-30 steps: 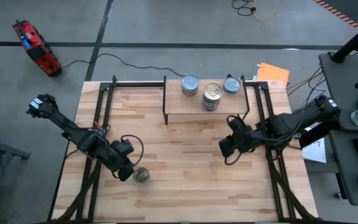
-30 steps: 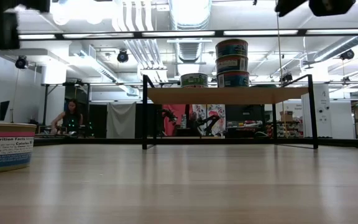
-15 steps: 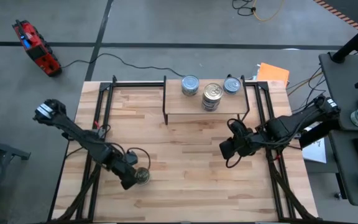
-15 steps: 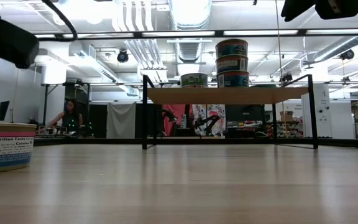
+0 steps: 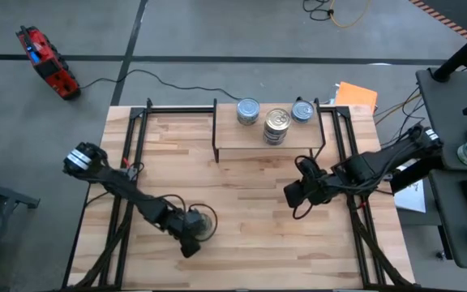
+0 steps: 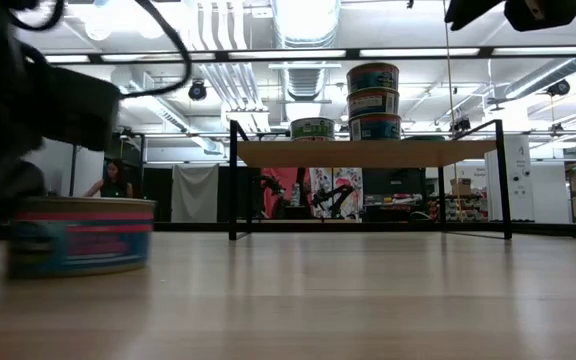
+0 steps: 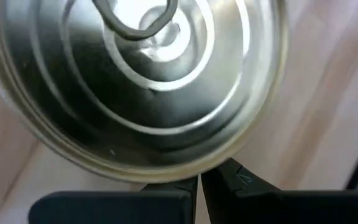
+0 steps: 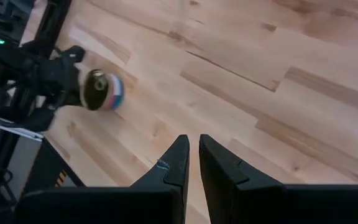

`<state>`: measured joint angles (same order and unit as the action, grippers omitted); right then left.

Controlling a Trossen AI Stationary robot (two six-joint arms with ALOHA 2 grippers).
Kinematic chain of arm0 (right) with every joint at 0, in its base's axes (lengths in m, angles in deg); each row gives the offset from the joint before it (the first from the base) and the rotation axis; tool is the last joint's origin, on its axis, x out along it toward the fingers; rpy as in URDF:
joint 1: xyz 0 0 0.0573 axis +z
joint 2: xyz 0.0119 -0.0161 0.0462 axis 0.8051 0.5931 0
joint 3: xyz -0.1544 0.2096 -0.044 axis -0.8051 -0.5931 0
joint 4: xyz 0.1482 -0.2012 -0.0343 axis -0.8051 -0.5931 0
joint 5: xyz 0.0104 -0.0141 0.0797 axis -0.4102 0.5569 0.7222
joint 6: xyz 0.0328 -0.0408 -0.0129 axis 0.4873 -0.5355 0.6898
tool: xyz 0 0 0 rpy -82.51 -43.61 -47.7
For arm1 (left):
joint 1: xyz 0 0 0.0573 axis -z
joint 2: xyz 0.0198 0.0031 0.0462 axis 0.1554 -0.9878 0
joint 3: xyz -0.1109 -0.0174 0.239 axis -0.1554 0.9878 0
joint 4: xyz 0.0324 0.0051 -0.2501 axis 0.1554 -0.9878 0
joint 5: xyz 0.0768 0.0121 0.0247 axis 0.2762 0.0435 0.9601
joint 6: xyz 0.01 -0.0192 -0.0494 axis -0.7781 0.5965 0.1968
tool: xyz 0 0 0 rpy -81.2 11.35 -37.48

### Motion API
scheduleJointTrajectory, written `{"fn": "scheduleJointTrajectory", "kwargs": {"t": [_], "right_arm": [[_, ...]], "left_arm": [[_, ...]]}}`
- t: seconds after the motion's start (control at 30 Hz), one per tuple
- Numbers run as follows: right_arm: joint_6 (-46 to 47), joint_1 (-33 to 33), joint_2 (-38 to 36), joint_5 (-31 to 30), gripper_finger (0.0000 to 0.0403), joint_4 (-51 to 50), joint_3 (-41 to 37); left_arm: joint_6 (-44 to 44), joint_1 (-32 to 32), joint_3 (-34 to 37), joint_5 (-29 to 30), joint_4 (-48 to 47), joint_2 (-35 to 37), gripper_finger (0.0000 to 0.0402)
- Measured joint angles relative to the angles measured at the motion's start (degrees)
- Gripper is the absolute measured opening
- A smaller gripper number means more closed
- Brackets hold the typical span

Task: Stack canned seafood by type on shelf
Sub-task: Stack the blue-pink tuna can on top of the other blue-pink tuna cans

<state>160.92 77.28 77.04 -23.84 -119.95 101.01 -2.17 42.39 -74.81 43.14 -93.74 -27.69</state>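
High view: butcher-block table (image 5: 242, 243) with black frame rails. Small plank shelf (image 5: 250, 144) on thin black legs at the far edge carries a blue-top tin (image 5: 248, 110), a silver-top stack (image 5: 276, 124) and another blue-top tin (image 5: 302, 109). Left gripper (image 5: 194, 235) is low at the near-left, right against a loose tin (image 5: 205, 222). Right gripper (image 5: 292, 193) hangs above mid-right boards, carrying nothing.

Low view: the loose tin (image 6: 78, 235) sits flat on the wood, pink and blue label bands, dark arm bulk beside it. On the shelf (image 6: 368, 152), three tins stacked (image 6: 373, 102) with a single (image 6: 312, 128) next to them.

Left wrist: ribbed shiny lid with pull ring (image 7: 135, 81) fills the view; fingertips (image 7: 185, 185) pressed nearly together at its rim, not around it.

Right wrist: fingers (image 8: 178, 163) close together, narrow gap, empty. The loose tin (image 8: 103, 89) is far off.
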Motion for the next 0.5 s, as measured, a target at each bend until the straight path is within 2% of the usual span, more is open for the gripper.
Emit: {"fn": "scheduleJointTrajectory", "kwargs": {"t": [0.2,0.4,0.5], "right_arm": [[1.4,0.6,2.8,1.9,0.0028,3.0,-0.1],[7.9,4.9,4.8,7.8,0.0028,7.1,-3.1],[11.4,6.8,4.7,8.5,0.0028,12.6,-7.0]], "left_arm": [[-4.2,-2.4,-3.0,-0.3,2.2,-3.1,0.0001],[-8.5,-2.3,-6.9,-0.3,-1.4,0.4,0.0001],[-10.1,-2.4,-7.4,0.2,-5.3,3.2,0.0001]]}}
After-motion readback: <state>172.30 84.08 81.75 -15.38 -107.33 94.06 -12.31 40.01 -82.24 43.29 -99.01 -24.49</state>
